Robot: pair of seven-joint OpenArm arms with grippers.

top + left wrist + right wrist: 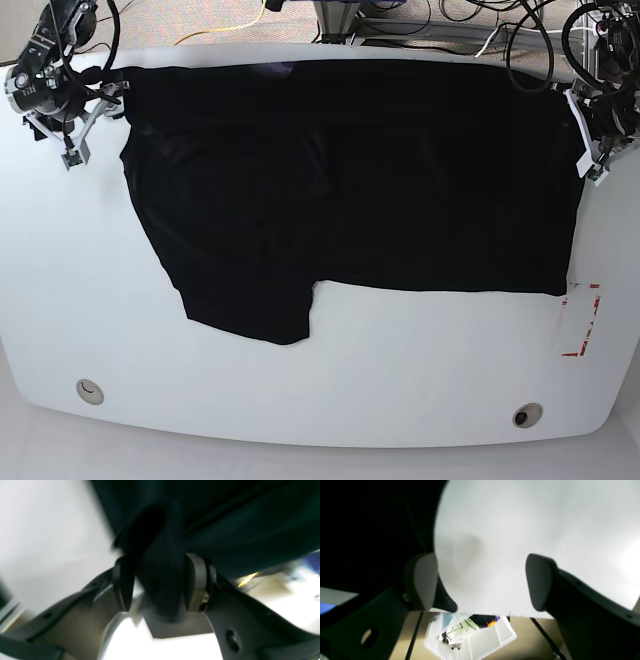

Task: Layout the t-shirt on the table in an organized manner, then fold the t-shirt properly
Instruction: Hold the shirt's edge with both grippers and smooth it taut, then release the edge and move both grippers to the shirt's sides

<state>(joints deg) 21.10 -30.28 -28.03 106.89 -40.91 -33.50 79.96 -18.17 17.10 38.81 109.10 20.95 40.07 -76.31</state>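
Stretching the t-shirt (400, 170) flat along the far side of the counter (300, 400): my left tool (160, 580) has its pads part open around a bunched fold at one end, my right tool (480, 580) stands agape beside the other edge, holding nothing. Best to pull level and outward before releasing, since one sleeve lies skewed toward the front. Glossy white counter has red tape marks (583, 320) and two holes; a clear bin (470, 637) sits on the floor below.

White glossy table (330, 380) with rounded corners, black t-shirt (400, 170) spread across its far half, red tape marks (584, 320) near right edge, two round holes (90, 391) along front
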